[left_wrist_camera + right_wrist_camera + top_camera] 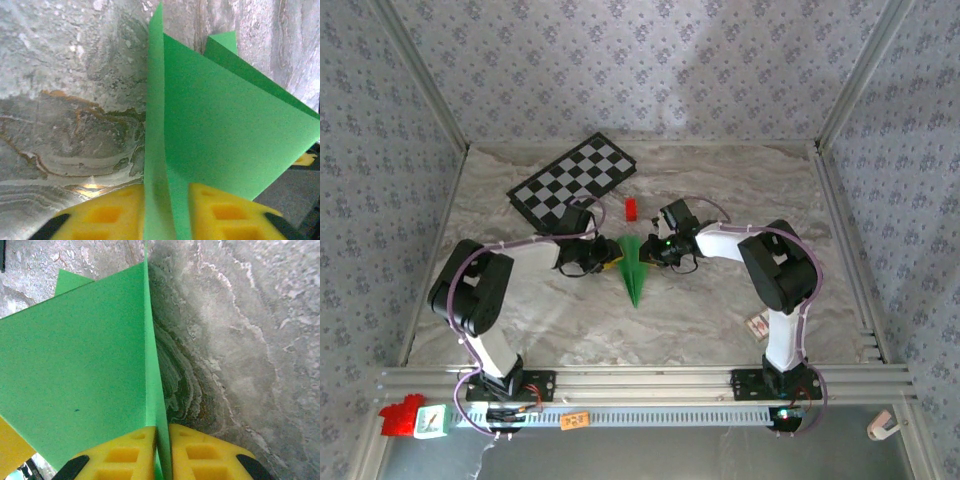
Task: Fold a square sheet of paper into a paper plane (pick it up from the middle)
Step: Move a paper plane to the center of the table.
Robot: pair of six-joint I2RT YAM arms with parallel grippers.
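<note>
The paper (634, 268), folded to a narrow green wedge with its point toward the arm bases, lies mid-counter (720, 310) between the 2 hands. It is near the red block (631, 208) and apart from the checkerboard (575, 181). The left hand (603, 262) meets its wide far end from the left, the right hand (656, 250) from the right.

In the left wrist view the yellow pads (107, 217) flank an upright flap, and green fills the gap between them. I read that hand as still partly open around the flap, and closing. In the right wrist view the pads (200, 455) sit almost together with 1 thin upright edge nipped between them, so that hand is closed on the paper.

The sheet looks light and thin: limp across its open spans, stiffer along its creases. It would likely slide on the smooth counter and crumple or tear if the 2 hands pulled apart or twisted. The safest hold is probably close to a crease and deep in the pads, not out at a corner, where the paper would just bend away.
</note>
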